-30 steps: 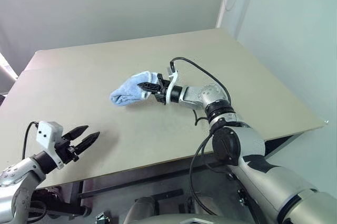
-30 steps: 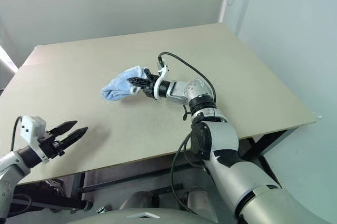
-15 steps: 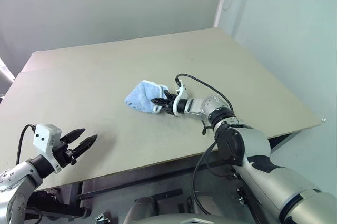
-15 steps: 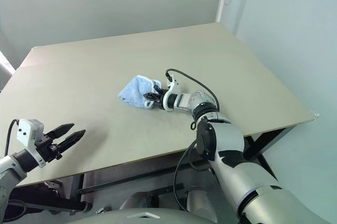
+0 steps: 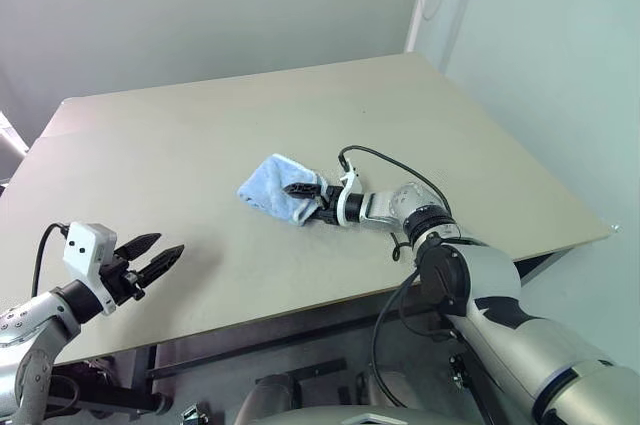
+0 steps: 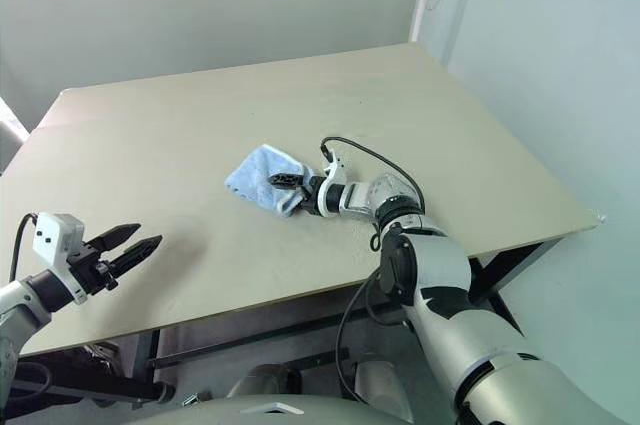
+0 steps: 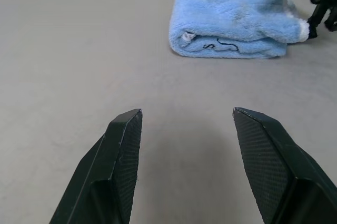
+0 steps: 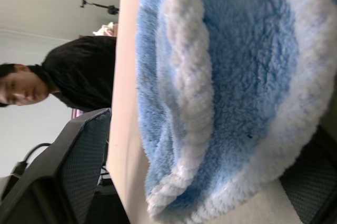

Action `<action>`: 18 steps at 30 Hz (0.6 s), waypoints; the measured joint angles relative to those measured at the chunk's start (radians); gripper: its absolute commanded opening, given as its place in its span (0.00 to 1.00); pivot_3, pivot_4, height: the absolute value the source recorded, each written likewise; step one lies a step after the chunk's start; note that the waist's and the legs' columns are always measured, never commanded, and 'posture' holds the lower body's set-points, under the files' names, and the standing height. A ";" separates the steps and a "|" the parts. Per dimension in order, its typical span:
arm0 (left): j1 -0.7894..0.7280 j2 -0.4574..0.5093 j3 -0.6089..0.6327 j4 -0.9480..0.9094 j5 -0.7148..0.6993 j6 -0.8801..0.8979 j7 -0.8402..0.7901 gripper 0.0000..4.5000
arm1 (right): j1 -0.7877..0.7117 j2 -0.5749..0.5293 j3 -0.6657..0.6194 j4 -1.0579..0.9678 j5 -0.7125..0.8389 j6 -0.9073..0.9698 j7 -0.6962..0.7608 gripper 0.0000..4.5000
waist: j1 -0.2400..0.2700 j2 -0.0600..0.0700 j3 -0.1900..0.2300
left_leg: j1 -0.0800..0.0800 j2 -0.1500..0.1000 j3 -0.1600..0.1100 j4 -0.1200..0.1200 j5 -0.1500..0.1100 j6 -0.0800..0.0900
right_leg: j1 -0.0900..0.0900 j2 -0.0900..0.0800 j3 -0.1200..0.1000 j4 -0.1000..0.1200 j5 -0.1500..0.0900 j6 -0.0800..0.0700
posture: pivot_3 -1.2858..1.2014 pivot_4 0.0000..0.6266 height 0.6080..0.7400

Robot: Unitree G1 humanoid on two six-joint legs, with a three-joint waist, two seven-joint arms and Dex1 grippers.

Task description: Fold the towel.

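The light blue towel lies folded over in a thick bundle in the middle of the tan table. In the left wrist view the towel shows a whitish edge and a thin dark print along its fold. My right gripper rests low at the towel's near-right edge and is open, its fingers spread above and below the whitish hem. My left gripper hovers open and empty over the table's near-left part, well apart from the towel.
The table's front edge runs just below my left gripper, and its right edge drops off near a pale wall. In the right wrist view a person in dark clothes is visible beyond the table.
My right gripper brought the lifted towel down and to the right onto the table, then opened and let go of it. The left gripper kept still.
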 measured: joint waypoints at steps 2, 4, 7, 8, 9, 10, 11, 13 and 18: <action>-0.007 0.000 0.000 0.015 0.001 0.000 -0.006 0.65 | 0.001 -0.034 0.001 -0.019 0.001 0.026 0.027 0.99 | 0.001 0.000 0.000 | 0.000 0.000 0.000 0.000 0.000 0.000 | 0.000 -0.001 0.000 0.000 0.000 0.000 | 0.52 0.00 1.00; -0.025 0.001 -0.003 0.027 0.003 -0.001 -0.013 0.65 | 0.012 -0.077 0.026 -0.087 0.000 0.055 0.096 0.99 | 0.002 0.000 0.000 | -0.001 -0.001 0.000 0.000 0.000 0.000 | 0.000 -0.001 0.000 0.000 0.000 0.000 | 0.52 0.00 1.00; -0.051 0.001 -0.007 0.040 0.004 -0.005 -0.016 0.65 | 0.106 -0.121 0.153 -0.338 -0.013 0.079 0.215 0.99 | 0.001 -0.001 0.000 | -0.001 0.000 -0.001 0.000 0.000 0.000 | 0.000 -0.001 0.000 0.000 0.000 0.001 | 0.52 0.00 1.00; -0.066 0.001 -0.008 0.048 0.005 -0.011 -0.016 0.65 | 0.197 -0.140 0.240 -0.514 -0.033 0.058 0.253 0.99 | 0.002 -0.002 -0.001 | -0.001 0.000 -0.001 -0.001 0.000 0.000 | 0.000 -0.001 -0.001 0.000 -0.001 0.002 | 0.52 0.00 1.00; -0.070 0.001 -0.005 0.054 0.006 -0.020 -0.015 0.65 | 0.271 -0.152 0.294 -0.633 -0.046 0.037 0.275 0.99 | 0.002 -0.002 -0.001 | -0.001 0.000 -0.002 -0.002 0.000 0.000 | -0.001 -0.001 -0.001 0.000 -0.001 0.002 | 0.52 0.00 1.00; -0.074 0.002 -0.004 0.059 0.007 -0.023 -0.016 0.65 | 0.358 -0.165 0.346 -0.763 -0.055 0.011 0.295 0.99 | 0.002 -0.002 -0.001 | -0.001 0.000 -0.001 -0.003 0.000 0.000 | -0.001 -0.002 0.000 0.000 -0.001 0.003 | 0.52 0.00 1.00; -0.073 0.004 -0.004 0.061 0.010 -0.025 -0.019 0.65 | 0.444 -0.179 0.387 -0.884 -0.059 -0.015 0.316 0.99 | 0.002 -0.001 -0.001 | -0.002 0.000 -0.001 -0.003 0.000 0.000 | -0.002 -0.002 0.000 0.000 -0.001 0.003 | 0.52 0.00 1.00; -0.068 0.005 -0.008 0.065 0.019 -0.025 -0.022 0.65 | 0.542 -0.204 0.415 -1.017 -0.062 -0.073 0.334 0.99 | 0.001 0.000 0.000 | -0.002 0.000 0.000 -0.003 0.000 0.000 | -0.003 -0.002 0.000 0.000 0.000 0.004 | 0.52 0.00 1.00; -0.035 0.003 -0.010 0.050 0.023 -0.022 -0.027 0.65 | 0.690 -0.244 0.400 -1.240 -0.070 -0.422 0.406 0.99 | 0.007 -0.001 0.000 | -0.001 0.000 0.000 0.000 -0.002 -0.004 | 0.001 -0.002 0.000 -0.001 -0.004 0.006 | 0.52 0.00 1.00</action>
